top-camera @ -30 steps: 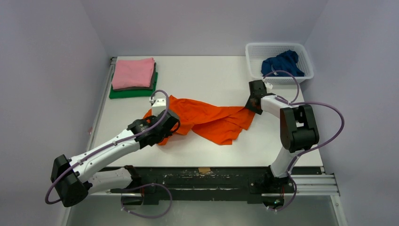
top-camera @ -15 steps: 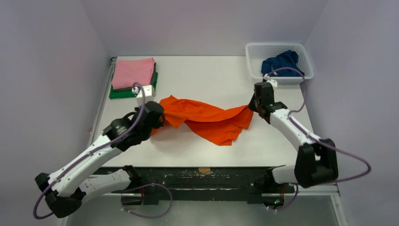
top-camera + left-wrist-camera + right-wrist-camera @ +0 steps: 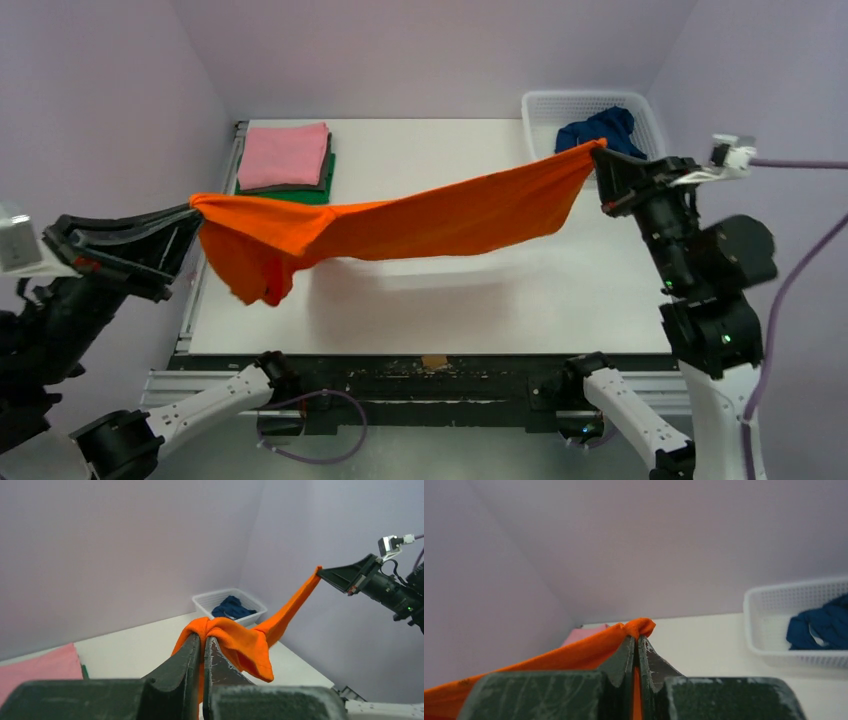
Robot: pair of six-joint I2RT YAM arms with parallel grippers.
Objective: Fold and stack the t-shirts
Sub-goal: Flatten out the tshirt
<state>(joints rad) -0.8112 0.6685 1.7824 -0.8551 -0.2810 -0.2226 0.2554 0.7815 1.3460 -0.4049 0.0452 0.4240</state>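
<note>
The bright orange t-shirt (image 3: 420,220) hangs stretched in the air above the table between both arms, sagging lower at its left end. My left gripper (image 3: 195,210) is shut on its left end; cloth bunches over the fingertips (image 3: 204,639). My right gripper (image 3: 602,155) is shut on the right end, a small orange fold poking out above the jaws (image 3: 638,641). A folded stack sits at the table's far left: pink t-shirt (image 3: 285,155) on top, dark grey under it, green (image 3: 285,195) at the bottom. The dark blue t-shirt (image 3: 600,133) lies crumpled in the basket.
The white mesh basket (image 3: 545,110) stands at the table's far right corner. The white table (image 3: 450,290) lies below the hanging shirt. Purple-grey walls close in on three sides. Both arms are raised high beside the table's side edges.
Both grippers rose and swung outward, lifting the orange t-shirt off the table and pulling it taut. The right gripper closed on the shirt's right end early in this span.
</note>
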